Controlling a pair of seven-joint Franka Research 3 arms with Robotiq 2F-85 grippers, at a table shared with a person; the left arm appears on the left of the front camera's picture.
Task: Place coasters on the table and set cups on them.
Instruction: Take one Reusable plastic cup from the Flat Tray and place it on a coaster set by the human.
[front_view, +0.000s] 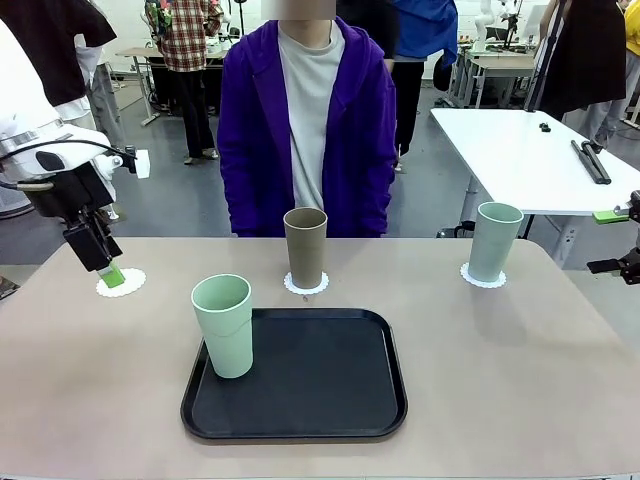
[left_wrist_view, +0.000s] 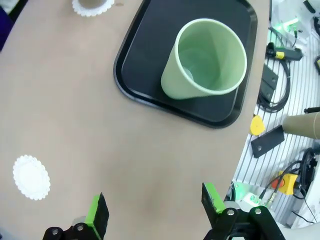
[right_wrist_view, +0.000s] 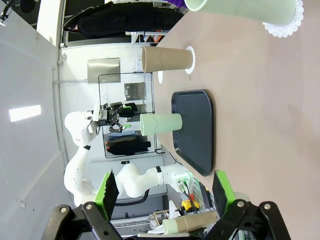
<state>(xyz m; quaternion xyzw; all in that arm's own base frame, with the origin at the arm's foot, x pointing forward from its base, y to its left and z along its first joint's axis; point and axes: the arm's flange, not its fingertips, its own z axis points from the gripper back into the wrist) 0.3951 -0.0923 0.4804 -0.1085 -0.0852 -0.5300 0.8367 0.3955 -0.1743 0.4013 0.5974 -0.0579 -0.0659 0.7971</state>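
Three coasters lie on the table (front_view: 500, 380). The left coaster (front_view: 122, 283) (left_wrist_view: 31, 176) is bare, and my left gripper (front_view: 106, 264) (left_wrist_view: 155, 207) hangs open high above the table, holding nothing. A tan cup (front_view: 305, 247) (right_wrist_view: 167, 59) stands on the middle coaster (front_view: 306, 286). One mint cup (front_view: 496, 240) (right_wrist_view: 240, 10) stands on the right coaster (front_view: 483, 277) (right_wrist_view: 285, 25). The other mint cup (front_view: 225, 325) (left_wrist_view: 205, 60) stands on the left side of the black tray (front_view: 320, 400). My right gripper (front_view: 612, 240) (right_wrist_view: 165, 189) is open and holds nothing, off the table's right edge.
A person in a purple jacket (front_view: 305, 120) stands at the far side, behind the tan cup. A white table (front_view: 530, 150) is at the back right. Cables and tools (left_wrist_view: 280, 75) lie on a ribbed surface beyond the near table edge.
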